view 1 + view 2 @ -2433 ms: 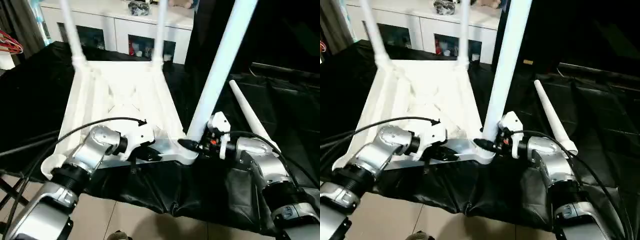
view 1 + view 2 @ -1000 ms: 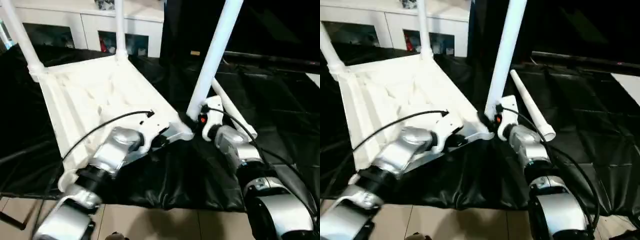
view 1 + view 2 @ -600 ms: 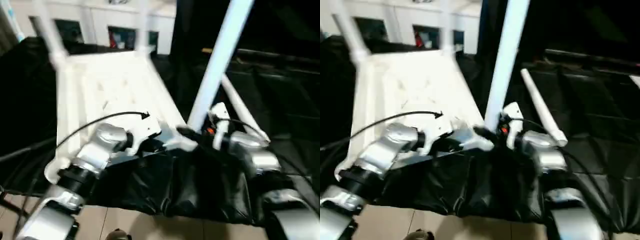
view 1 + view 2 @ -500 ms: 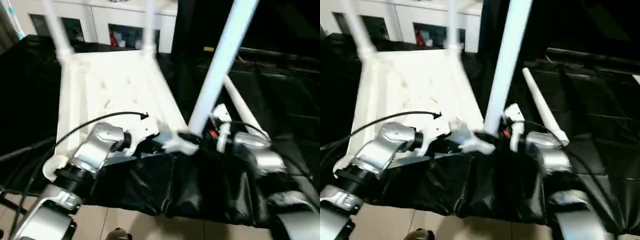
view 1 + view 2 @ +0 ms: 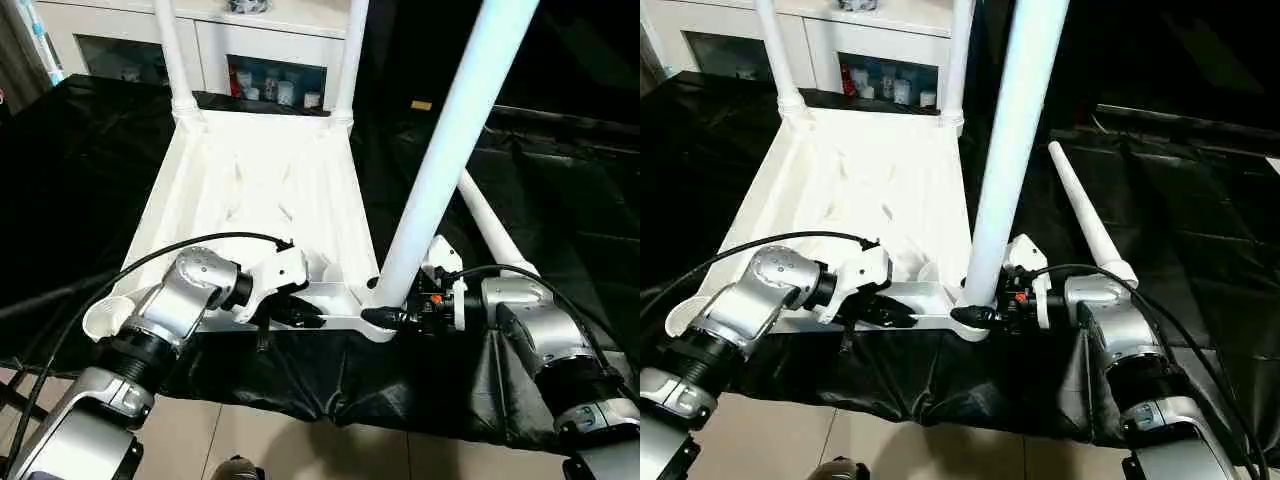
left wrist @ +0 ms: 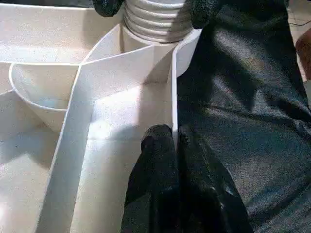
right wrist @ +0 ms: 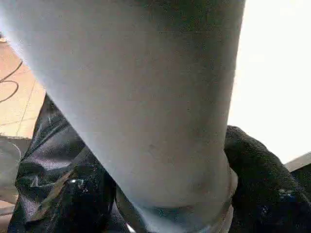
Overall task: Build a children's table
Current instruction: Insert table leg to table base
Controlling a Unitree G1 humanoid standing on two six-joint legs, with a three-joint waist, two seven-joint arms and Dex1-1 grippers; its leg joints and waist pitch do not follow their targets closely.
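Note:
The children's table top point(image 5: 260, 190) lies upside down on black cloth, ribbed underside up. Two white legs point(image 5: 172, 50) stand in its far corner sockets. A third leg point(image 5: 450, 140) rises, leaning slightly, from the near right socket point(image 5: 375, 315). My right gripper point(image 5: 388, 316) is shut on this leg's base, one black finger point(image 7: 73, 194) on each side of the tube. My left gripper point(image 6: 174, 138) is shut on the top's near rim wall point(image 6: 173, 97), just left of that socket. A loose leg point(image 5: 1085, 220) lies on the cloth to the right. The near left socket point(image 5: 102, 318) holds nothing.
A white cabinet with glass doors point(image 5: 250, 45) stands behind the work surface. The black cloth point(image 5: 560, 200) hangs over the front edge, with tiled floor point(image 5: 250, 440) below. A black cable point(image 5: 200, 245) arcs over my left forearm.
The head views have swung and steadied, so the whole picture has shifted. Both grippers keep the same hold, and the near right leg still stands in its socket.

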